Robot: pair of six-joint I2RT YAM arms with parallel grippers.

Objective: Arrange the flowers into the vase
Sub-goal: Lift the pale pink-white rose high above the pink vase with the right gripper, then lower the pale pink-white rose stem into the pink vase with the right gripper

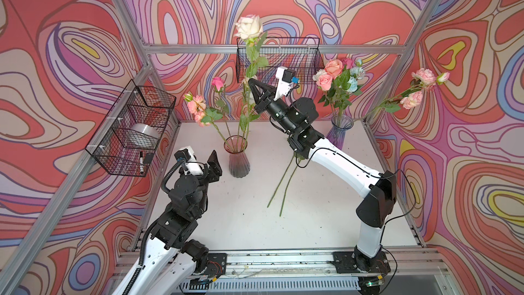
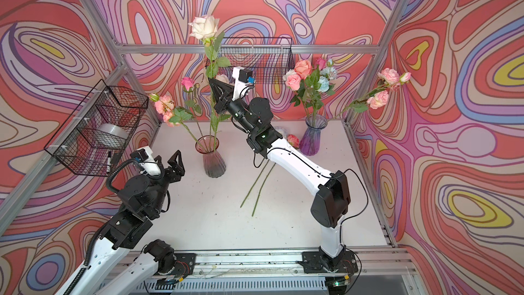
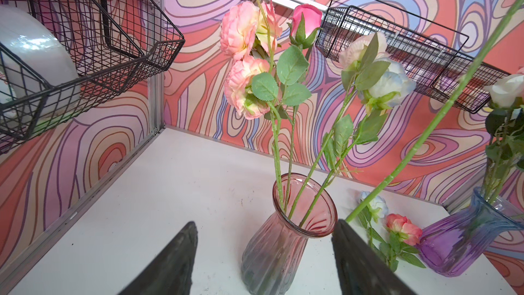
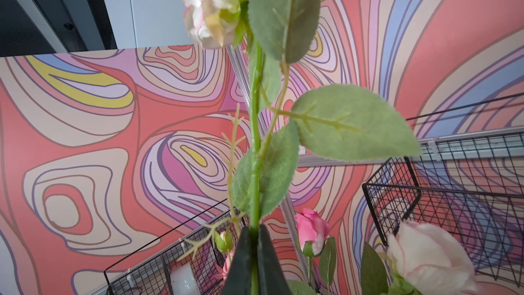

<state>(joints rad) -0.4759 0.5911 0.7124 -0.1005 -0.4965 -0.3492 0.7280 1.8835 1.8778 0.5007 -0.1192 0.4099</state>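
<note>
Right gripper [image 4: 253, 229], closest to its wrist lens: dark fingers [image 4: 241, 262] pressed together on the green stem of a tall cream-white rose [image 4: 209, 9] with pink-edged petals. Bloom stands well above the fingertips, broad serrated leaves between.

White tabletop [image 1: 312, 222] carries both vases. In both top views the held stem runs roughly upright, from the bloom [image 1: 249, 27] down past the fingertips toward a ribbed pink glass vase [image 1: 239, 163].

Left gripper [image 3: 265, 222]: fingers apart, raised, just beside the pink glass vase, facing it.

Pink glass vase holds four stems: ruffled pink spray [image 3: 239, 31], deep-pink bud [image 3: 306, 21], pale pink bloom [image 3: 350, 51], pale blue-white bloom [image 3: 392, 82]. Ribbed purple-blue glass vase [image 1: 338, 134], back right, holds a mixed bunch [image 1: 333, 69] of coral, pink, cream and pale blue roses, plus a long pink spray [image 1: 424, 76] leaning far right.

Two loose flowers [image 2: 293, 141] lie flat between the vases, thin stems [image 1: 274, 194] pointing toward the front edge.

View differences: left wrist view shows their pale blue [image 3: 375, 204] and coral [image 3: 402, 228] blooms; in a top view the right arm [image 1: 340, 163] hides them. Left wrist view also shows the held stem's lower end vanishing behind one finger [image 3: 357, 256] of the left gripper, beside the vase rim; inside the mouth or not, cannot tell.
</note>
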